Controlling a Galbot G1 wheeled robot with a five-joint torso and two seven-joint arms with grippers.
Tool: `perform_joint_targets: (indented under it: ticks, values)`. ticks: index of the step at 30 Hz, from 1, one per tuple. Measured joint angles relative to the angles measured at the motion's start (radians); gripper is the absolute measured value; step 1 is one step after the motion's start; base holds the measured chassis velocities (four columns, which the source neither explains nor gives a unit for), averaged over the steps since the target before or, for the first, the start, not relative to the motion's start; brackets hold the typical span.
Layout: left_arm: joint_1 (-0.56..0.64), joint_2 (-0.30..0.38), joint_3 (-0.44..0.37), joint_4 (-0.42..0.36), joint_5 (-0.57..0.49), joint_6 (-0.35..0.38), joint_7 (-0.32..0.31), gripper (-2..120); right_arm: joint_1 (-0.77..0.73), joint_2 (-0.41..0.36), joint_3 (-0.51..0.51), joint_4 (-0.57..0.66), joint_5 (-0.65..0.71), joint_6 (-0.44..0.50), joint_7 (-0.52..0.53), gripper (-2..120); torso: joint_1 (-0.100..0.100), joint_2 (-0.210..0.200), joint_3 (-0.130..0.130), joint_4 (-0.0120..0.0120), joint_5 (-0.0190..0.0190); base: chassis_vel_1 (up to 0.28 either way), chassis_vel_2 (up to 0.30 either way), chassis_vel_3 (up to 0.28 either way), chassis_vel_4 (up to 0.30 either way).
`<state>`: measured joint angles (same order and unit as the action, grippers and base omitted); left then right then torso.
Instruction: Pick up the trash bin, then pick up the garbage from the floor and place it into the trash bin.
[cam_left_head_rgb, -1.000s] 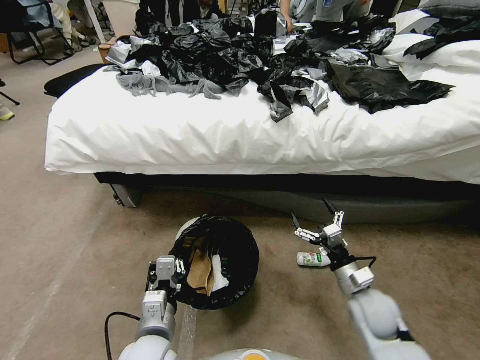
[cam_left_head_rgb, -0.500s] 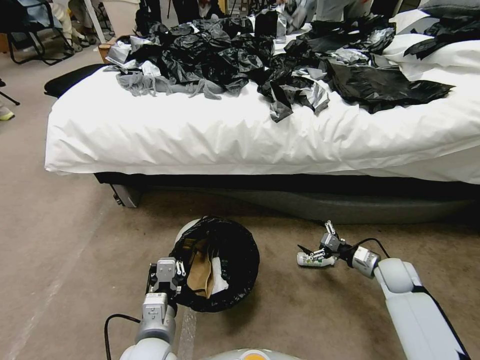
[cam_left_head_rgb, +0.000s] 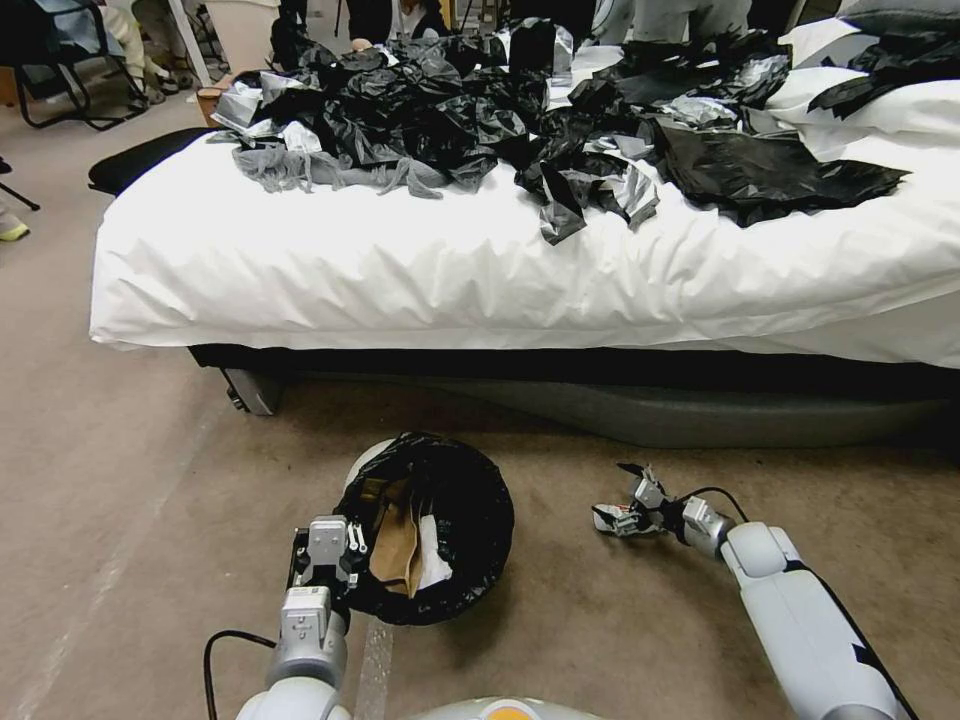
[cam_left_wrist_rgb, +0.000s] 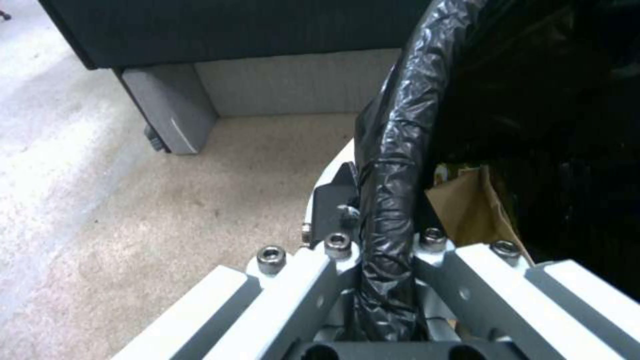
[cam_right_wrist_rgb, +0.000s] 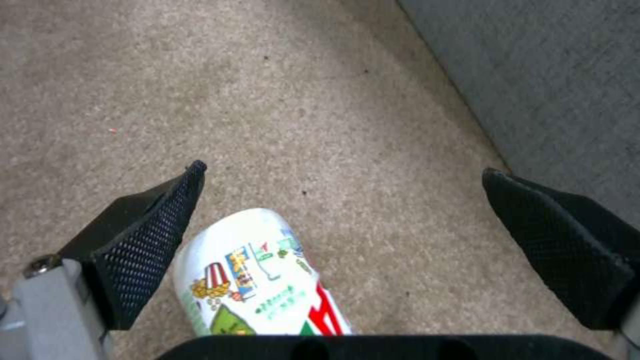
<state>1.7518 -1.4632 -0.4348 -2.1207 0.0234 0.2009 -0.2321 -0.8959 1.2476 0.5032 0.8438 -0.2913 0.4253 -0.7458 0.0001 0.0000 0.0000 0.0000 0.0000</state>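
The left gripper (cam_left_head_rgb: 325, 560) is pinching the near rim of the bin (cam_left_head_rgb: 428, 525), one finger outside the white wall and one inside the black liner (cam_left_wrist_rgb: 393, 150), closed tight on it. The bin is sitting on the carpet (cam_left_head_rgb: 150, 480) in front of the bed (cam_left_head_rgb: 500, 270), with brown paper (cam_left_head_rgb: 397, 548) and a white scrap (cam_left_head_rgb: 433, 555) lying inside. To its right, the right gripper (cam_left_head_rgb: 620, 518) is reaching low to the floor, its pads (cam_right_wrist_rgb: 143, 240) spread wide around a small bottle (cam_right_wrist_rgb: 257, 275) (white, with a printed label) lying on its side. The bottle is resting close against one pad and well clear of the other.
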Motion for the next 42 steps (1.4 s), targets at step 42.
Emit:
perform_joint_targets:
  ticks: [42]
  values:
    - [0.044, -0.003, -0.007, -0.031, 0.018, -0.007, -0.002, 0, 0.026, 0.019, -0.008, -0.183, 0.112, -0.032, 0.087, 60, 0.000, 0.000, 0.000, 0.0001, -0.0001, 0.000, 0.000, 0.000, 0.000]
